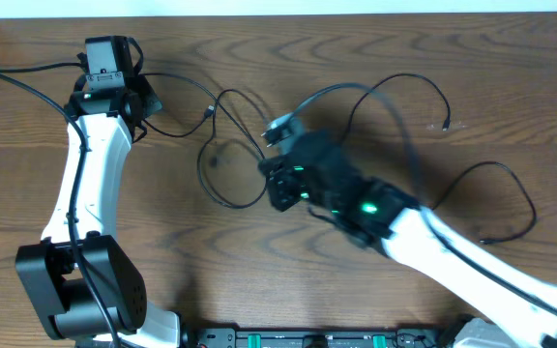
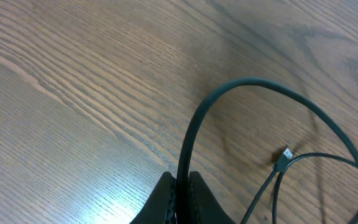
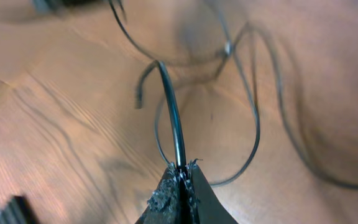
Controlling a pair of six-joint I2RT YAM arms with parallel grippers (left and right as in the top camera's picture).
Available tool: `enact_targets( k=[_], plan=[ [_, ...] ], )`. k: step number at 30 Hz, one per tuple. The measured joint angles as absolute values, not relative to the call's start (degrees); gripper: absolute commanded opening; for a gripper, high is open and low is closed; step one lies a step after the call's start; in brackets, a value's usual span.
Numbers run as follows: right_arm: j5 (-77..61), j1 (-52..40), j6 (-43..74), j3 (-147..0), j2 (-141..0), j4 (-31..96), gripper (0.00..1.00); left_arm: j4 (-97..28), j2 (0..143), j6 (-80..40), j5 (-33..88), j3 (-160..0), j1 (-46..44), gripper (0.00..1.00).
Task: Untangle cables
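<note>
Several thin black cables (image 1: 222, 189) lie looped on the wooden table (image 1: 211, 280) between my two arms. My left gripper (image 1: 151, 104) sits at the far left of the tangle. In the left wrist view the left gripper (image 2: 183, 182) is shut on one black cable (image 2: 194, 130) that arches up and to the right. A small plug end (image 2: 284, 155) lies beside it. My right gripper (image 1: 271, 176) is at the middle of the tangle. The right wrist view shows the right gripper (image 3: 182, 169) shut on another black cable (image 3: 171, 106), whose free end (image 3: 138, 101) hangs down.
More black cable arcs across the far right (image 1: 404, 89) and loops at the right (image 1: 518, 188). The thick arm wire (image 1: 17, 82) runs off the left edge. The table's back edge (image 1: 288, 14) lies just beyond the arms.
</note>
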State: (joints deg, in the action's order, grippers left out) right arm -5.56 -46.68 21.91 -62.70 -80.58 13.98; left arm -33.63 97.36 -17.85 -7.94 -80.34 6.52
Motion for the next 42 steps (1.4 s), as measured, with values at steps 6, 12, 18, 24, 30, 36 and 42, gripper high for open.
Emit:
enact_targets(
  k=[6,12,18,24,30,36,42],
  plan=[
    [-2.85,-40.84,20.84,-62.72,-72.97,19.86,0.01,-33.63,97.36,-17.85,-7.84,-80.34,6.52,0.08],
    [4.91,-33.67,19.99,-62.78,-72.25,29.26,0.01,-33.61,97.36,-17.87,-7.84,-80.34,6.52,0.08],
    [11.31,-24.99,19.9,-62.76,-72.25,37.63,0.01,-33.63,97.36,-17.87,-7.84,-80.34,6.52,0.08],
    [13.78,-15.88,19.9,-62.76,-72.25,45.15,0.01,-33.61,97.36,-18.0,-7.84,-80.34,6.52,0.08],
    [16.51,-7.73,19.9,-62.76,-72.27,47.92,0.01,-33.63,97.36,-18.0,-7.81,-80.34,6.52,0.08],
    [19.62,-0.54,19.9,-62.76,-72.27,47.62,0.01,-33.63,97.36,-18.0,-7.81,-80.34,6.52,0.08],
    [22.76,7.64,19.38,-62.76,-74.35,45.12,0.01,-33.63,97.36,-18.0,-7.84,-80.34,6.52,0.08]
  ],
)
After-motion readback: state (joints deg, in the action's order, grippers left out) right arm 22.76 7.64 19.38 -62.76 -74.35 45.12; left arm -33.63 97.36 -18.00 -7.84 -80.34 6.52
